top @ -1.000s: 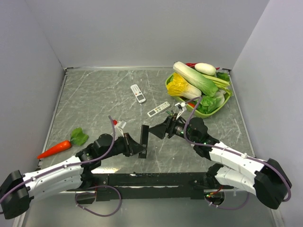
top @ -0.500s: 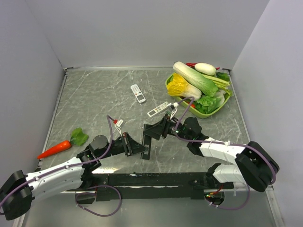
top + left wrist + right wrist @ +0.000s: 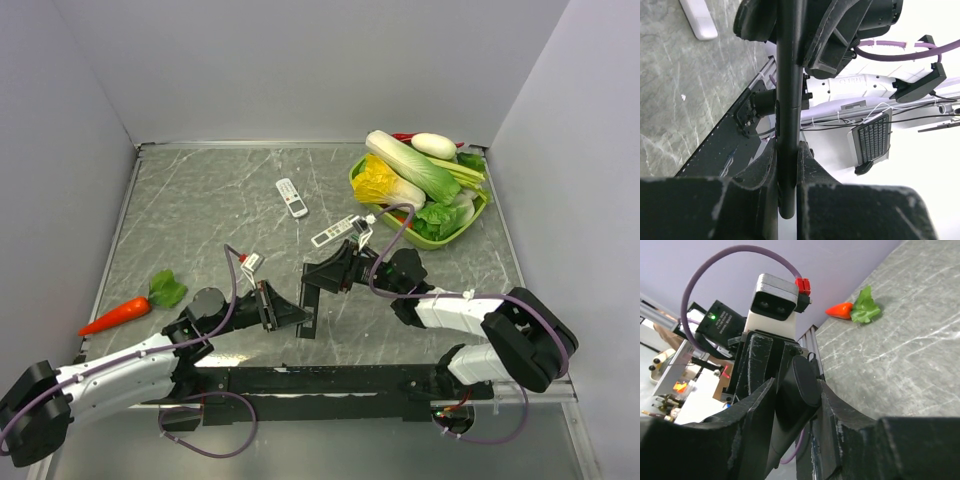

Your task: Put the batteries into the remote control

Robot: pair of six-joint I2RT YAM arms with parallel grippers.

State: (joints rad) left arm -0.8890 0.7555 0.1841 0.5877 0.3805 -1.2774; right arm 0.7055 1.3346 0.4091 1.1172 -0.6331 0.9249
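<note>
Grey marble worktop (image 3: pixel 200 210), front centre: your left tool (image 3: pixel 788 150) is clamped on the slim black remote (image 3: pixel 309 303); your right tool (image 3: pixel 797 385) has its fingers pressed against the other end.

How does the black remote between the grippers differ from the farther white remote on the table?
The black remote is mostly dark; the white remote is pale with a red button. The black remote is off the table, the left gripper at one end and the right gripper at the other; the white remote lies flat, untouched. The black remote looks longer. Both are slim bars.
</note>
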